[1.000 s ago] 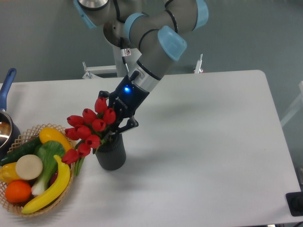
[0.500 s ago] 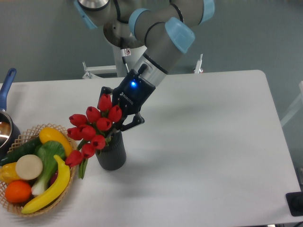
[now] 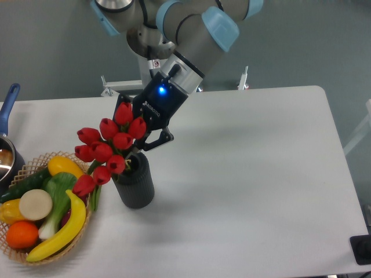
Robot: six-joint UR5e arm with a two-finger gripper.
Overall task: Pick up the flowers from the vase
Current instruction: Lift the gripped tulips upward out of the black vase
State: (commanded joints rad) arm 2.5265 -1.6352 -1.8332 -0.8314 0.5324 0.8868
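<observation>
The flowers [image 3: 107, 147] have smooth, slightly waxy red buds that look like plastic. At their five o'clock the vase [image 3: 134, 184] is matt dark grey with fine vertical ribbing. The gripper [image 3: 144, 140] at their one o'clock is matt black, probably plastic, on an arm [image 3: 191, 40] of dull grey metal with glossy light-blue caps. The table [image 3: 249, 174] is smooth matt white. At seven o'clock the basket [image 3: 30, 164] is rough woven wicker holding shiny plastic-looking produce [image 3: 55, 202]
</observation>
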